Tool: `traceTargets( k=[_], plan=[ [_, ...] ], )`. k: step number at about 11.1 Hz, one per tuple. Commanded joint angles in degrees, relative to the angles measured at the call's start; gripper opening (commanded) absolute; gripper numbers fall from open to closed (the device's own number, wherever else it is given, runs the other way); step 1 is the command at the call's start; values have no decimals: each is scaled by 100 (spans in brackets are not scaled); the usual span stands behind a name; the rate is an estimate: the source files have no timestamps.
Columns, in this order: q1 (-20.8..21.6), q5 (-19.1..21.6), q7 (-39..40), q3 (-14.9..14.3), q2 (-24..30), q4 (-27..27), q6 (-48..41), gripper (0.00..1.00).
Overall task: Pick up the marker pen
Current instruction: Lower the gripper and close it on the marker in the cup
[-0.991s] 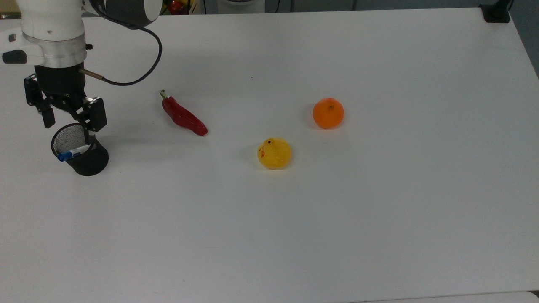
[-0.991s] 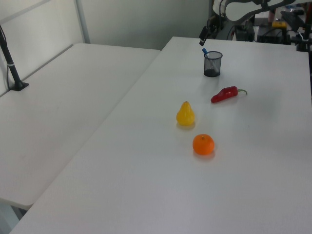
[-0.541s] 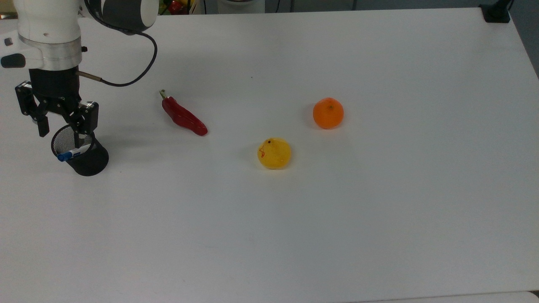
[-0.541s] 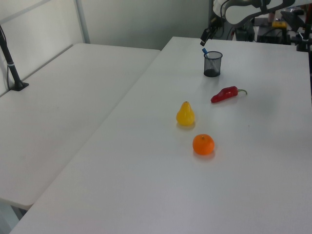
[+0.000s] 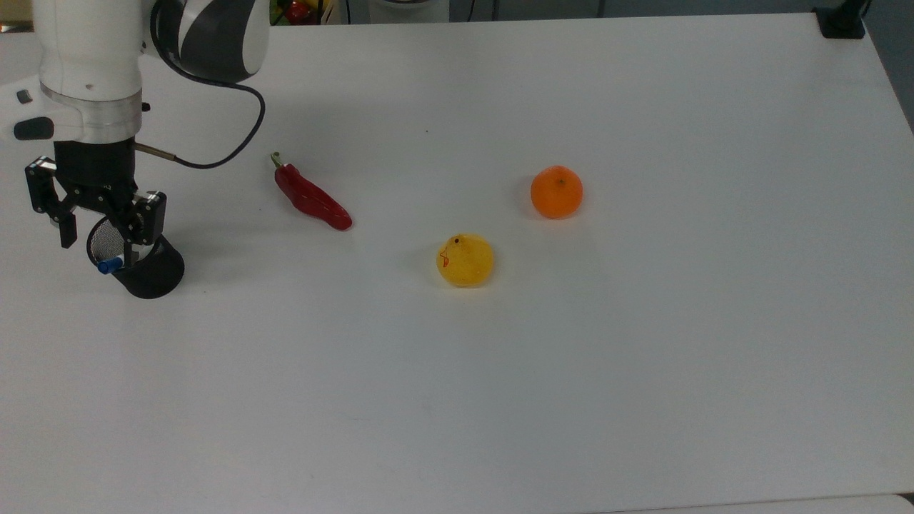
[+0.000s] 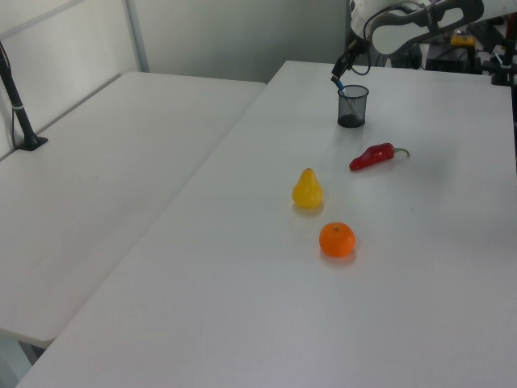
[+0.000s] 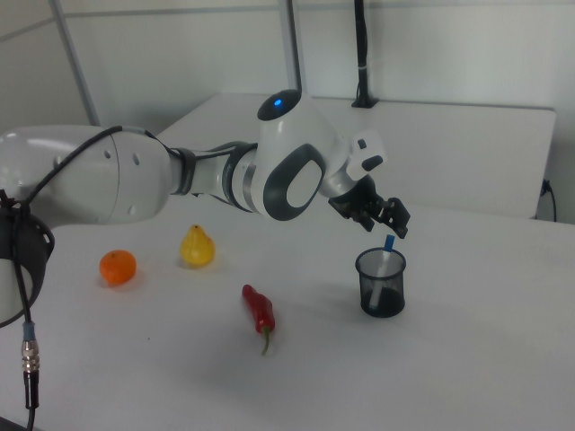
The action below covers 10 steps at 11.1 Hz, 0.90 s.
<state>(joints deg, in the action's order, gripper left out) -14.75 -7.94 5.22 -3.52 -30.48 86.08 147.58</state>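
The marker pen [image 5: 108,265] stands slanted in a black mesh cup [image 5: 153,275] at the top view's left, its blue cap poking over the rim. My gripper [image 5: 98,241] hangs just above the cup's mouth, open, its fingers still above the pen and hiding most of its white barrel. In the right view the gripper [image 7: 388,222] sits right above the blue cap of the marker pen [image 7: 388,244], which rises out of the cup [image 7: 381,287]. In the left view the marker pen [image 6: 338,82] and cup [image 6: 353,109] stand at the far end of the table.
A red chili [image 5: 312,199] lies to the right of the cup in the top view. Further right sit a yellow pear-shaped toy [image 5: 465,260] and an orange [image 5: 556,191]. The cup stands near the white table's left edge [image 5: 14,300]. A black cable [image 5: 235,135] loops from the wrist.
My gripper has shifted toward the top view's bottom and come down over the cup's mouth, now covering most of the pen's barrel. The pen and cup have not moved.
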Motion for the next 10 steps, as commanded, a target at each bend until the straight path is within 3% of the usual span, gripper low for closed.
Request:
traceTargets(
  k=[1, 3, 5, 6, 8, 10],
  plan=[
    [24, -208, 58, -17, -178, -30, 201, 69],
    [16, -208, 49, -8, -300, -152, 288, 51],
    [15, -208, 49, -8, -319, -224, 307, 24],
    [16, -208, 49, -8, -327, -224, 307, 16],
    [7, -208, 93, -8, -327, -224, 315, 4],
    [-2, -208, 84, -8, -310, -224, 307, 3]
  ],
)
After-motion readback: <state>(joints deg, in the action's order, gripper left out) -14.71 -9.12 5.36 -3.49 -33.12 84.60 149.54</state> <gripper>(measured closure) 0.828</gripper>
